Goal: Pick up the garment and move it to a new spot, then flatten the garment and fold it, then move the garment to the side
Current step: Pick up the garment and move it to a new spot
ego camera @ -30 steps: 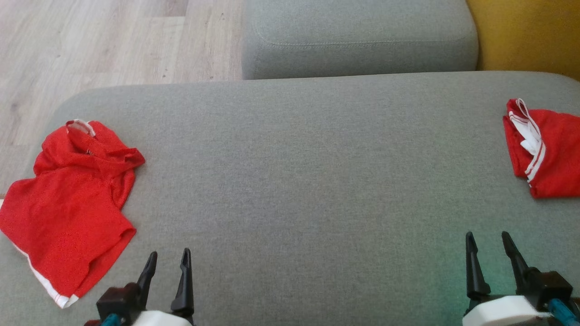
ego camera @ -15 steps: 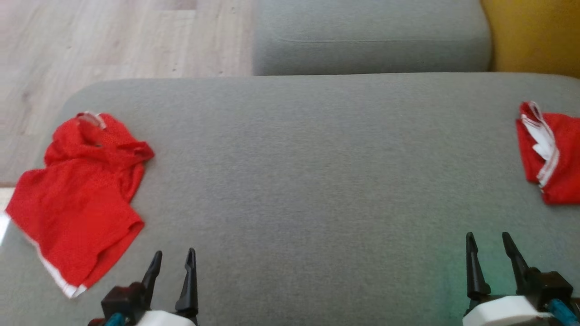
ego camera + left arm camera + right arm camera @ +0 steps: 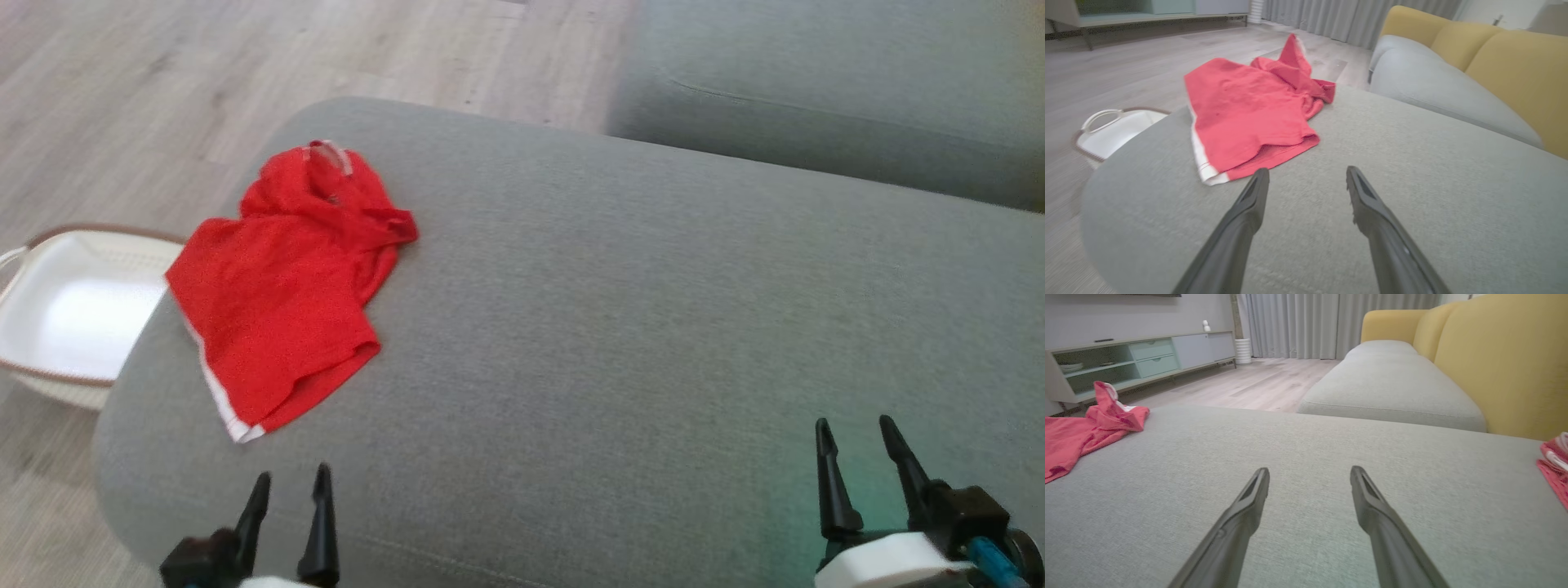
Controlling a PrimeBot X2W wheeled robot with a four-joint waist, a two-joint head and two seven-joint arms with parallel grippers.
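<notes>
A crumpled red garment [image 3: 286, 286] with a white hem lies near the left end of the grey cushion [image 3: 620, 327], partly over its edge. The left wrist view has the garment [image 3: 1249, 110] just ahead and left of the fingers. My left gripper [image 3: 290, 486] hovers open below the garment, with nothing between its fingers [image 3: 1249, 200]. At the lower right my right gripper [image 3: 853, 433] stands open over bare cushion, far from the garment [image 3: 1081, 433]. In the right wrist view the right gripper [image 3: 1309, 473] points across the cushion.
A white basket [image 3: 65, 310] with a brown rim sits on the wooden floor left of the cushion. A second red cloth [image 3: 1555, 465] lies at the cushion's right end. Beyond are another grey cushion [image 3: 816, 106] and a yellow backrest [image 3: 1502, 363].
The head camera has swung left: the garment now sits nearer the picture's middle, the white basket has come into view and the right red cloth has left it. Both grippers stay open.
</notes>
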